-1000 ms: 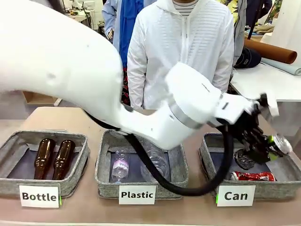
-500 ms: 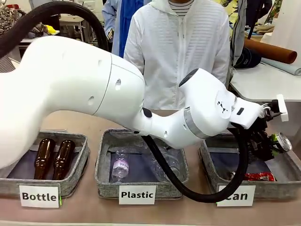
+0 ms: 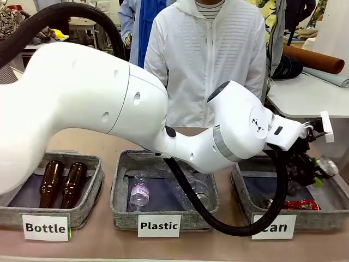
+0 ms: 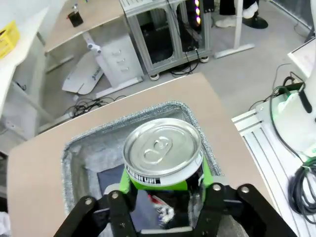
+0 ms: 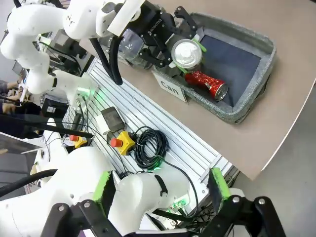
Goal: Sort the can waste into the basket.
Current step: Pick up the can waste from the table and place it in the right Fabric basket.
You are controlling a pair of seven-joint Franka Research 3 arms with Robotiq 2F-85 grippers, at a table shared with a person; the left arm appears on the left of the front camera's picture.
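Three grey fabric baskets stand in a row along the near edge of the desk [image 3: 98,240], each with a white front label. The one at the left end, marked "Bottle" [image 3: 87,166], holds two brown glass bottles [image 3: 61,183] lying side by side; the middle one, marked "Plastic" [image 3: 122,191], holds clear plastic bottles [image 3: 140,191], partly covered by the left arm's black cable. The basket [image 3: 240,183] at the right end, near the desk's right corner, has its "Can" label half hidden behind that cable, and the red can [image 3: 301,204] lies on its dark lining close to the front wall. The left gripper [image 3: 315,170] reaches across above this basket with its green pads clamped on the dark can [image 3: 326,166]; its wrist camera looks down on the can's silver top and pull tab, with the basket's open interior directly beneath and a scrap of the red can showing under the fingers. How far the can hangs above the lining is hard to judge. The right gripper [image 5: 160,190] hovers well off the desk's edge, its fingers spread wide apart with nothing between them. A person in a white hooded jacket [image 3: 210,60] stands at the far edge, hands hidden behind the arm. Behind lie other tables and a brown roll [image 3: 313,59].
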